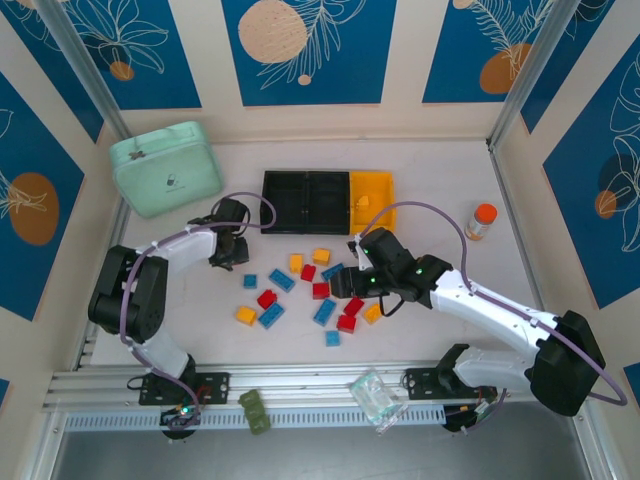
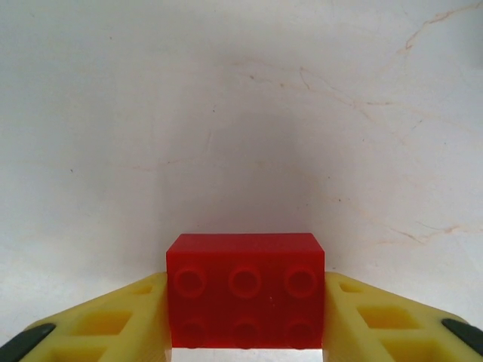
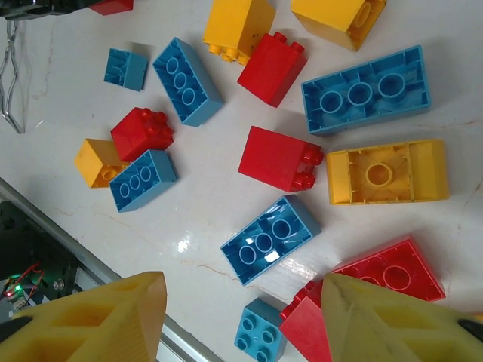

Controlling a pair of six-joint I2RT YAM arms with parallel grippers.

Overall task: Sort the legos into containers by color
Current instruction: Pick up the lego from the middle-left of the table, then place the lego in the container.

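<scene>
The pale marbled table carried everything. At its far left stood a mint-green lidded case, the biggest thing on it. The left arm bent in from the near left, and the right arm reached in from the near right toward the centre.

The containers sat at the far middle, joined in a row, with two black bins on the left and the yellow bin on the right.

The legos lay scattered on the table just in front of that row — blue, red and yellow-orange bricks, some studs up, some on their sides, several overturned. The right wrist view showed a long blue brick and a yellow one, both with their hollow undersides up, and a red one on its side between them and another blue brick.

The right gripper hung above this scatter with its jaws apart and nothing between them.

The left gripper was left of the pile, near the black bins. Its yellow fingers pressed both sides of a red brick — a firm pinch, studs facing the camera.

An orange-capped bottle stood right of the yellow bin. On the near rail lay a clear plastic bag and a dark green crumpled packet.
</scene>
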